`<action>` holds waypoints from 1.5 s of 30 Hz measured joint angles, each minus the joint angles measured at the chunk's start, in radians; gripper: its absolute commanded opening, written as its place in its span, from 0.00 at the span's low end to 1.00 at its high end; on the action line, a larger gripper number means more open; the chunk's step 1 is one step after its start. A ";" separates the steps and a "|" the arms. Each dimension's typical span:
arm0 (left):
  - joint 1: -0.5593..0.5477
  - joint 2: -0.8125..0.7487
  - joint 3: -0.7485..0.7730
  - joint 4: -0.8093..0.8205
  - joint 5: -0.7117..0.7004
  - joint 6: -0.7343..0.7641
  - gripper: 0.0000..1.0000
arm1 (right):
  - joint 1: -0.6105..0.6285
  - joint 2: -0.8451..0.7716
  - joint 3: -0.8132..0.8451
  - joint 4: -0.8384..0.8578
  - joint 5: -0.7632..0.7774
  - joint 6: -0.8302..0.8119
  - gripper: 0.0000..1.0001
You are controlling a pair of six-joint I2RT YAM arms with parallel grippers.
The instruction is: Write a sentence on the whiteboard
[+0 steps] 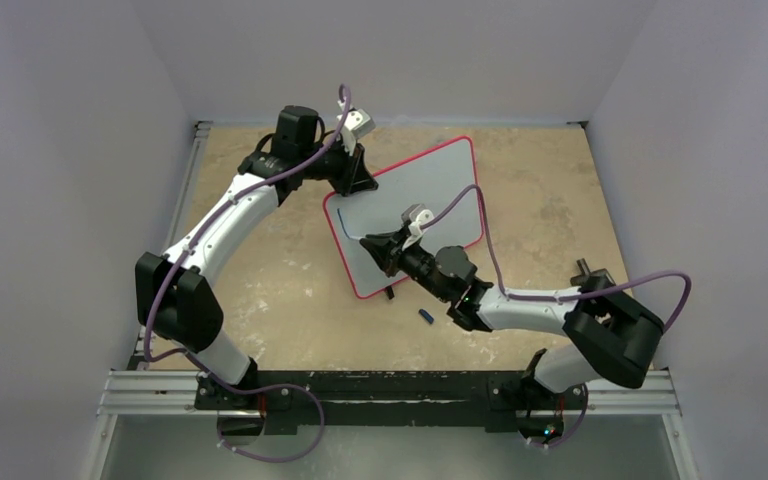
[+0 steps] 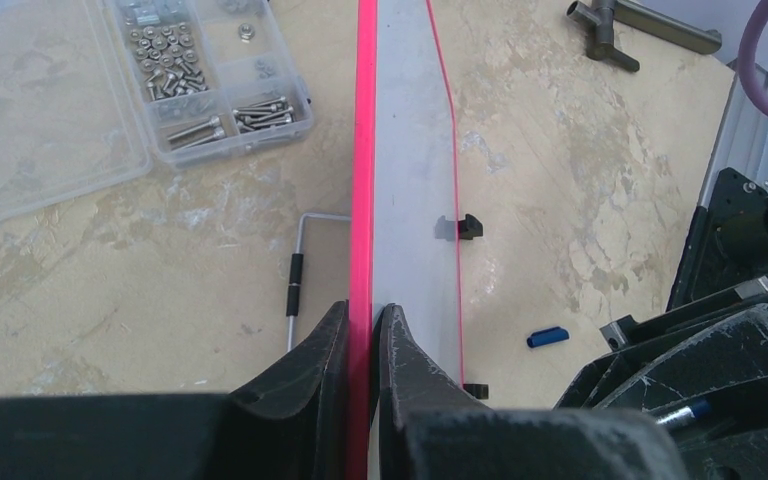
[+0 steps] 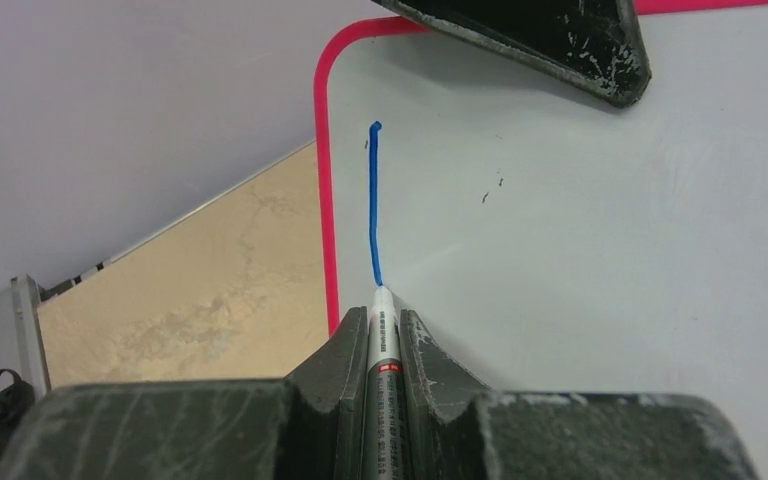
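The whiteboard (image 1: 430, 195), glossy white with a thin red frame, stands tilted up off the table. My left gripper (image 1: 357, 178) is shut on its upper left edge; in the left wrist view the jaws (image 2: 365, 310) pinch the red frame, with the whiteboard (image 2: 410, 150) running away from them. My right gripper (image 1: 375, 245) is shut on a grey marker (image 3: 383, 345), its tip touching the whiteboard (image 3: 580, 250) at the lower end of a straight blue stroke (image 3: 373, 200) near the left frame. That blue stroke (image 1: 340, 225) also shows from above.
A blue marker cap (image 1: 425, 316) lies on the table below the board. A clear box of screws (image 2: 110, 90) and a hex key (image 2: 295, 285) lie beside the board. A black T-handle tool (image 2: 610, 30) lies farther off. Walls enclose the table.
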 measured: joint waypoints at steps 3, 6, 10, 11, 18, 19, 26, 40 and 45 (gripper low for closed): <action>-0.003 -0.003 0.000 -0.002 -0.003 0.000 0.00 | 0.001 -0.035 -0.006 -0.037 0.004 0.012 0.00; -0.007 -0.005 0.000 -0.002 -0.008 0.000 0.00 | 0.002 -0.077 -0.007 -0.060 0.012 0.019 0.00; -0.009 -0.006 0.000 -0.003 -0.014 0.000 0.00 | 0.002 -0.129 0.009 -0.093 0.021 0.019 0.00; -0.009 -0.006 0.000 -0.003 -0.014 -0.001 0.00 | 0.002 -0.133 0.021 -0.102 0.024 0.018 0.00; -0.016 -0.007 0.000 -0.006 -0.029 -0.003 0.00 | 0.002 -0.137 0.072 -0.113 0.045 -0.003 0.00; -0.016 -0.008 0.000 -0.006 -0.030 -0.003 0.00 | 0.002 -0.137 0.075 -0.113 0.050 -0.006 0.00; -0.021 -0.008 0.004 -0.009 -0.037 -0.003 0.00 | 0.002 -0.125 0.105 -0.101 0.099 -0.029 0.00; -0.027 -0.007 0.013 -0.023 -0.044 -0.003 0.00 | 0.002 -0.111 0.131 -0.087 0.177 -0.001 0.00; -0.027 -0.007 0.018 -0.031 -0.047 -0.003 0.00 | 0.002 -0.111 0.131 -0.090 0.177 -0.001 0.00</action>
